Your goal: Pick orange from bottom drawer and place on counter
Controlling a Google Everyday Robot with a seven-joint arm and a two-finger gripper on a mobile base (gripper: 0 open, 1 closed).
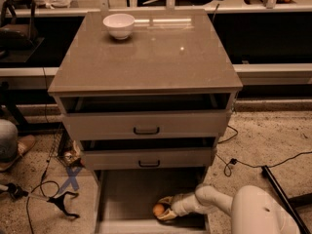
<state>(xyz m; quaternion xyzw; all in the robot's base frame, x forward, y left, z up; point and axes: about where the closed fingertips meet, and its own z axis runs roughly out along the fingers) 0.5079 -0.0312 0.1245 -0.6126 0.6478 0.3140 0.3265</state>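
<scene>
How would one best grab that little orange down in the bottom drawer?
Probably across its middle: the orange is round, so any side serves. Come from the open front, where the gripper is, in the bottom drawer; the upper drawers cover the back.

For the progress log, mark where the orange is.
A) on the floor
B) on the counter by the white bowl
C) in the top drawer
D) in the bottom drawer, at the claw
D: the orange lies on the bottom drawer floor, right at the claw tip, well below the counter.
</scene>
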